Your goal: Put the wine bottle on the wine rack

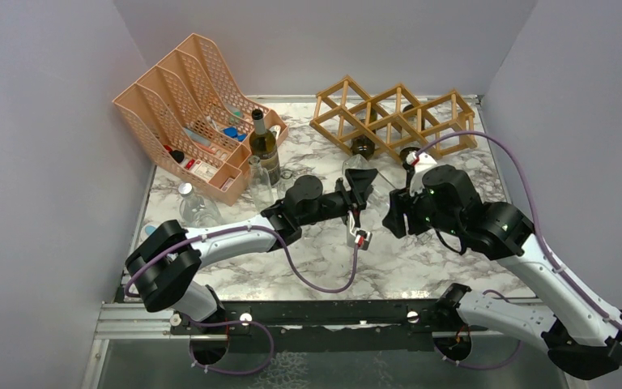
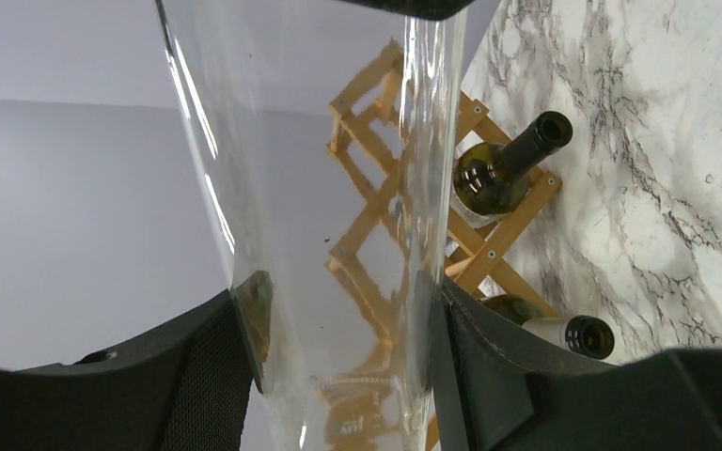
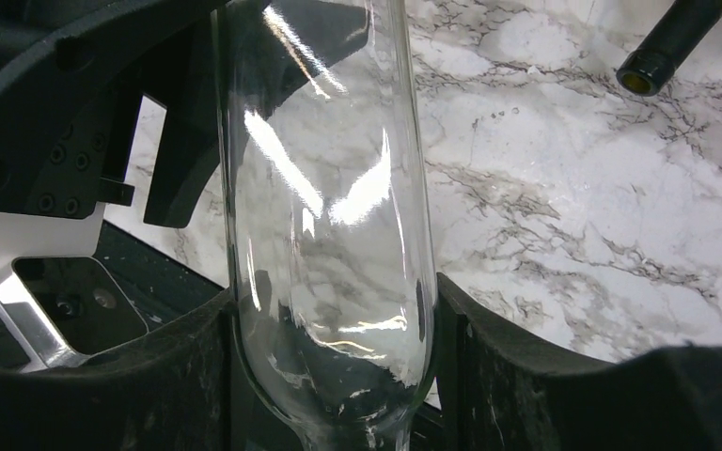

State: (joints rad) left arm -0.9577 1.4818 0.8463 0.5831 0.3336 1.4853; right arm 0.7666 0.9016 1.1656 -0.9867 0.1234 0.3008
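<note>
Holding the clear wine bottle (image 3: 329,188) up over mid-table, both arms are sharing it: the left gripper (image 2: 338,315) is clamped on the glass, and the right gripper (image 3: 334,319) is pressing its fingers against both sides as well. The wine rack (image 1: 389,117) is sitting just beyond, far and slightly right, with the right arm nearer. Dark bottles (image 2: 503,169) are lying neck-out in its near cells, so I reckon this bottle's length needs pointing away, into an open cell

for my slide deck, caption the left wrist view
The left gripper shut on a clear bottle, with the rack holding two dark bottles behind.
</note>
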